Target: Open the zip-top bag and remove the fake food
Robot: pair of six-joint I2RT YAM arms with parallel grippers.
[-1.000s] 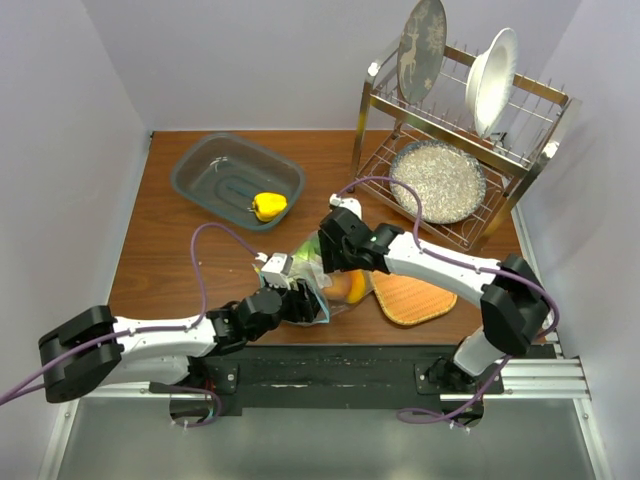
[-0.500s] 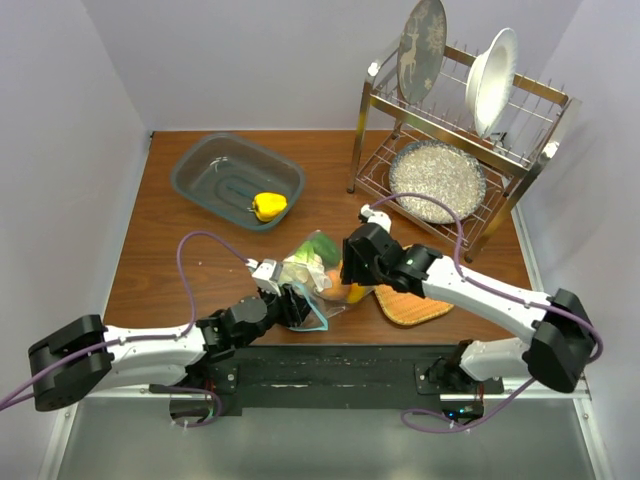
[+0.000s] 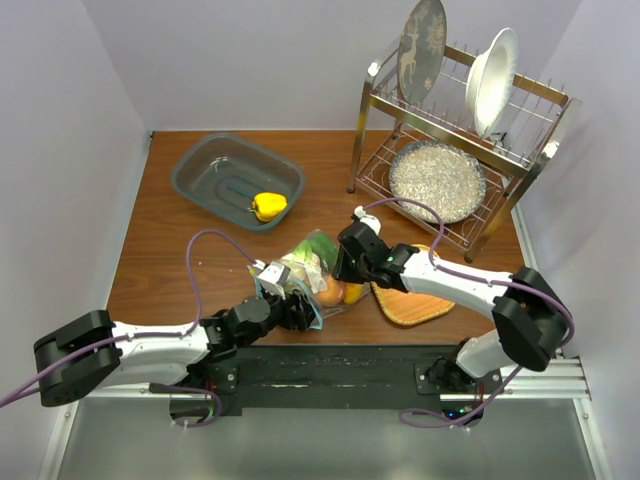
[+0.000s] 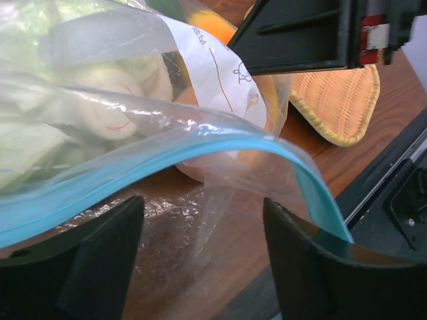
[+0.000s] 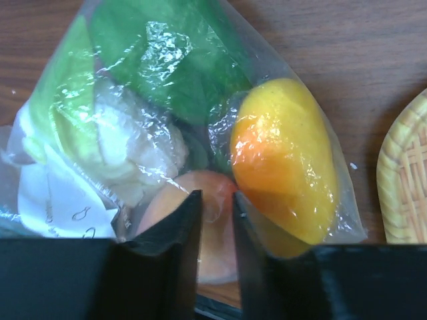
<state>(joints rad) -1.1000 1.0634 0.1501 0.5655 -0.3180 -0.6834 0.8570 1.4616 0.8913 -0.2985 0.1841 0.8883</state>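
The clear zip-top bag (image 3: 308, 268) lies on the wooden table between my two grippers, its teal zip strip (image 4: 200, 150) arching toward the left arm. Inside it I see a white cauliflower (image 5: 133, 143), a green piece (image 5: 173, 67), an orange-yellow piece (image 5: 283, 157) and a peach (image 5: 167, 207). My right gripper (image 5: 217, 200) (image 3: 341, 272) has its jaws drawn close together on the bag film over the peach. My left gripper (image 4: 200, 230) (image 3: 297, 303) is open at the zip end, fingers on either side below the strip. A yellow bell pepper (image 3: 268, 205) sits in the grey tub (image 3: 205, 165).
A squarish woven mat (image 3: 412, 300) lies right of the bag, under the right arm. A metal dish rack (image 3: 455, 130) with plates and a speckled bowl stands at the back right. The black mounting rail (image 3: 330, 365) runs along the near table edge.
The right gripper's jaws have closed down from wide to a narrow pinch on the bag. The left gripper's jaws stayed wide open at the zip end.
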